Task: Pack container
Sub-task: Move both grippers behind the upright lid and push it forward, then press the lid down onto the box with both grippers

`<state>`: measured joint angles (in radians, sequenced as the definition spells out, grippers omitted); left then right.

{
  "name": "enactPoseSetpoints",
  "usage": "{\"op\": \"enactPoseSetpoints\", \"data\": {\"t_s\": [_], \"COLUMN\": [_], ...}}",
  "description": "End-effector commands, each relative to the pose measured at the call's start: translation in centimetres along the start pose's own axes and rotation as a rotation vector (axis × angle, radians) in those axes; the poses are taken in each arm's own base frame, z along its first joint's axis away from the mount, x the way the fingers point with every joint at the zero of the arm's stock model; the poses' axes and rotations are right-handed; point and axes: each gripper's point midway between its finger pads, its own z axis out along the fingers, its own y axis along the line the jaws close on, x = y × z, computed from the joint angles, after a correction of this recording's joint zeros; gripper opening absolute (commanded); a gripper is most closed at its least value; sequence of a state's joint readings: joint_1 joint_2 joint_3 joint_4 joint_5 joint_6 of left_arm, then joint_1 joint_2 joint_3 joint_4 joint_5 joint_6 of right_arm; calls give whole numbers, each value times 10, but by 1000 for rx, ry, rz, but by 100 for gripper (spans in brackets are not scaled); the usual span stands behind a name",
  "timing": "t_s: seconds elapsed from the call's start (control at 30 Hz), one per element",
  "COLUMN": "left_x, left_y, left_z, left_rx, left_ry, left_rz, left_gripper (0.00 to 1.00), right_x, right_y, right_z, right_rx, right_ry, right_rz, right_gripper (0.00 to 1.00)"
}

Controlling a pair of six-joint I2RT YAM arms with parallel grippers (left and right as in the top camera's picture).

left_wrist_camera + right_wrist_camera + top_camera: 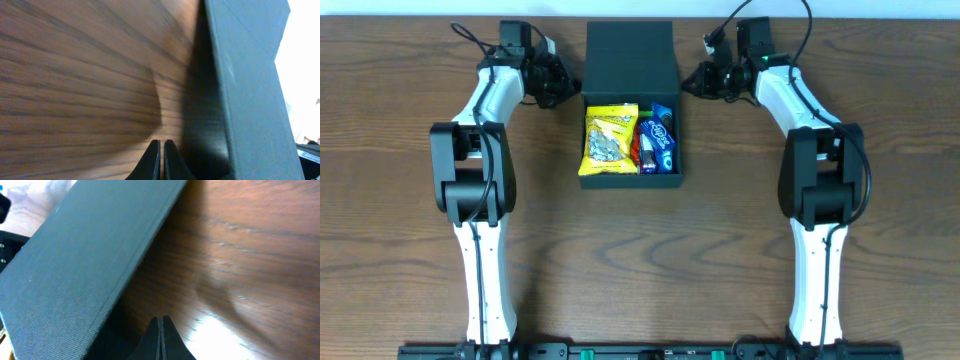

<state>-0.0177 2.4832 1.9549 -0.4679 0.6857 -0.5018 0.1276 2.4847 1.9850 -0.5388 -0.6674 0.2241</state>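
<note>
The dark teal container (629, 178) sits at the table's back centre, its flap lid (631, 58) standing open behind it. Inside lie a yellow snack packet (609, 138), a blue packet (663, 137) and a red one (641, 146). My left gripper (567, 86) is shut and empty beside the lid's left side; its wrist view shows the shut fingers (162, 159) by the lid (250, 85). My right gripper (692, 80) is shut and empty beside the lid's right side; its fingers (160, 336) hover over the wood next to the lid (80, 265).
The brown wooden table (640, 270) stretches in front of the container. Both arms reach along the sides toward the back edge. Cables trail behind each wrist near the far edge.
</note>
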Motion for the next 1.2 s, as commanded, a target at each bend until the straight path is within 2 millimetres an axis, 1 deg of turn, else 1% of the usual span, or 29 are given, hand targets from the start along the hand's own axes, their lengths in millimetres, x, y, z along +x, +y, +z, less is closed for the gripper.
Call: {"op": "enactPoseSetpoints", "data": {"t_s": [0.0, 0.1, 0.17, 0.3, 0.37, 0.53, 0.63, 0.7, 0.83, 0.93, 1.0, 1.03, 1.17], "left_x": [3, 6, 7, 9, 11, 7, 2, -2, -8, -10, -8, -6, 2], "left_y": [-14, -15, -16, -27, -35, -51, -61, -69, -84, -95, -102, -107, -123], "left_z": [4, 5, 5, 3, 1, -12, -23, -32, -48, -58, -62, -64, -71], "left_rx": [45, 43, 50, 110, 142, 163, 142, 128, 116, 120, 122, 124, 127], "left_ry": [27, 35, 39, 60, 73, 73, 64, 55, 37, 30, 32, 34, 45], "left_rz": [2, -6, -6, 13, 47, 133, 196, 230, 297, 341, 376, 396, 448], "left_gripper": [6, 6, 6, 6, 6, 6, 6, 6, 6, 6, 6, 6, 6], "right_x": [6, 11, 12, 10, 6, -5, -9, -13, -27, -38, -43, -46, -51], "right_y": [12, 16, 22, 35, 44, 49, 61, 66, 80, 96, 108, 116, 136], "right_z": [8, 10, 10, 8, 4, -5, -13, -18, -36, -55, -67, -76, -100], "right_rx": [-38, -46, -79, -163, -224, -270, -337, -344, -345, -345, -345, -344, -342], "right_ry": [26, 45, 54, 50, 35, -4, -23, -37, -86, -128, -153, -170, -203], "right_rz": [1, 6, 5, -18, -75, -142, -202, -229, -334, -412, -465, -499, -572], "right_gripper": [1, 1, 1, 1, 1, 1, 1, 1, 1, 1, 1, 1, 1]}}
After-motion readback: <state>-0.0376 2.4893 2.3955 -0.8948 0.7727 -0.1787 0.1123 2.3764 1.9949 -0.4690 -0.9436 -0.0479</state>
